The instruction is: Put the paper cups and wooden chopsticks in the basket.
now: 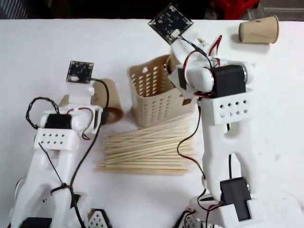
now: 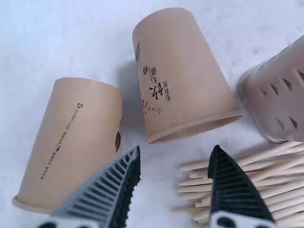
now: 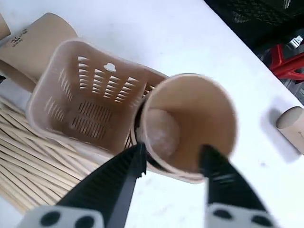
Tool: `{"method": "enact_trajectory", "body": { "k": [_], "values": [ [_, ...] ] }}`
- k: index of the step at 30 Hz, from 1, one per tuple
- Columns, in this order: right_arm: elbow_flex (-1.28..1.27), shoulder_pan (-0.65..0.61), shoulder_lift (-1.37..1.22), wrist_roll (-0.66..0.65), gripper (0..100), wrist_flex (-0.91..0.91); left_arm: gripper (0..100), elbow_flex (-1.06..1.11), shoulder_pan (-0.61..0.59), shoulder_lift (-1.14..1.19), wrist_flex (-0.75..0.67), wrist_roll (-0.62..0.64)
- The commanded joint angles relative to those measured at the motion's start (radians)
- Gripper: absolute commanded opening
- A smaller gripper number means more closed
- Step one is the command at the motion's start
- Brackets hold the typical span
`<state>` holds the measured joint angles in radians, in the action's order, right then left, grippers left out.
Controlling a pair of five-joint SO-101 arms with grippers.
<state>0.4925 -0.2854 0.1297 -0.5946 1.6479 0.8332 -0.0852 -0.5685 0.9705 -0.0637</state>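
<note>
Your right hand (image 3: 173,152) clamps paper cup (image 3: 190,114), already over basket (image 3: 95,78) opening; lower it and release. Left hand (image 2: 175,156) wide open, empty.

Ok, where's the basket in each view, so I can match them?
High view: basket at centre, just beyond the chopsticks.
Left wrist view: basket at the frame edge, beside a lying cup and its mouth.
Right wrist view: basket opening toward the camera, under the held cup in the right claw.
Shared landmark: the chopsticks, lying beside the basket in all three.
</note>
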Motion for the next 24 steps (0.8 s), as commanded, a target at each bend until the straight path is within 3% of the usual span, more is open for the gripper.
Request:
{"method": "enact_trajectory", "body": {
  "k": [1, 7, 16, 19, 24],
  "values": [
    [0.078, 0.015, 0.021, -0.006, 38.4, -0.025, 24, -0.003, 0.018, -0.025, -0.023, 0.006],
    [0.109, 0.030, 0.059, -0.005, 36.1, 0.004, 24, -0.003, 0.018, -0.025, -0.023, 0.006],
    [0.044, 0.163, 0.116, -0.005, 0.9, 0.065, 24, -0.002, 0.018, -0.025, -0.023, 0.006],
    [-0.032, 0.242, 0.117, -0.005, 6.4, 0.062, 24, -0.002, 0.018, -0.025, -0.023, 0.006],
    [-0.167, 0.332, 0.119, -0.002, 7.0, -0.024, 24, -0.003, 0.018, -0.025, -0.023, 0.005]
  ]
}}
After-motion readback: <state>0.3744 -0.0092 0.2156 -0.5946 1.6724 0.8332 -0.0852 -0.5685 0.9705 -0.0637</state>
